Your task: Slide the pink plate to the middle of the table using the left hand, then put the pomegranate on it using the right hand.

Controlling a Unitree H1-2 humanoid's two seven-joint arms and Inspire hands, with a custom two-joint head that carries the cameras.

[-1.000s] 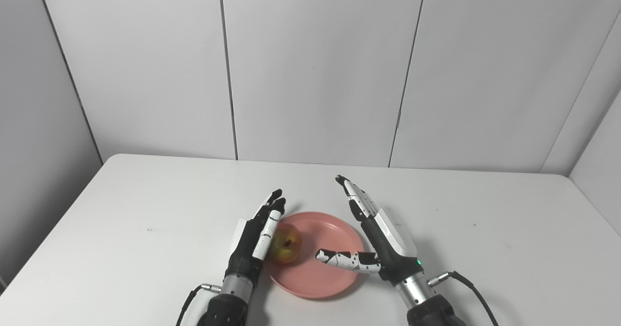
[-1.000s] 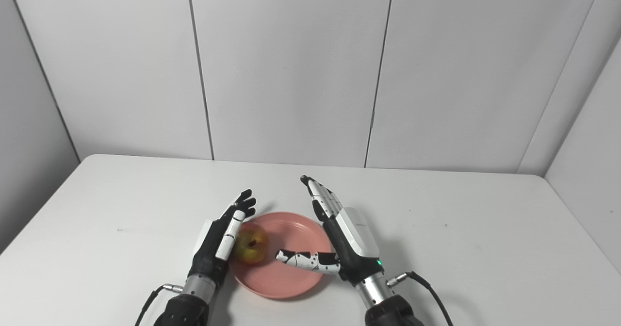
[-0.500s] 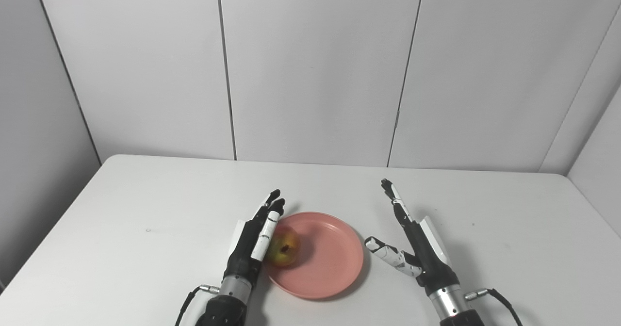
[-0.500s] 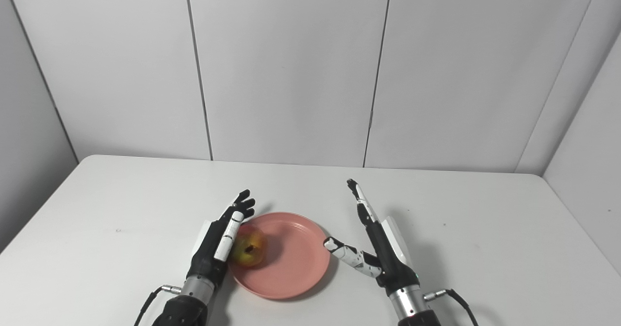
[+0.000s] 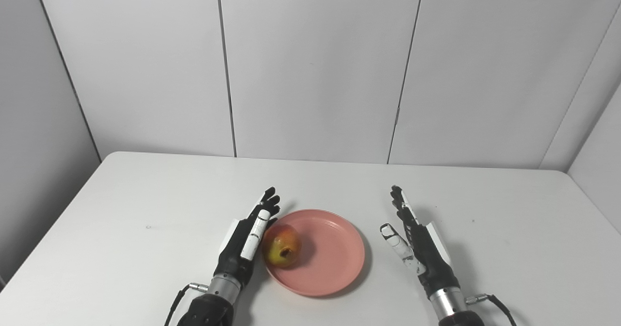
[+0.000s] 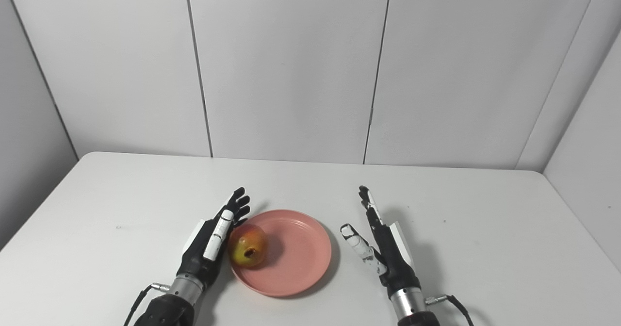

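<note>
Left hand (image 5: 245, 241) (empty) flanks plated pomegranate (image 5: 282, 252).

This looks like a robotics test booth rather than a home. A plain white rectangular table (image 5: 145, 204) stands enclosed by bare pale grey wall panels (image 5: 310, 64) with dark vertical seams, with no furnishings around.

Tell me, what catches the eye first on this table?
A round pink plate sits near the middle of the white table, with a yellow-red pomegranate lying on its left part. Two black-and-white robot hands flank it, fingers apart and holding nothing: the left hand close beside the fruit, the right hand off to the plate's right, clear of it.
</note>
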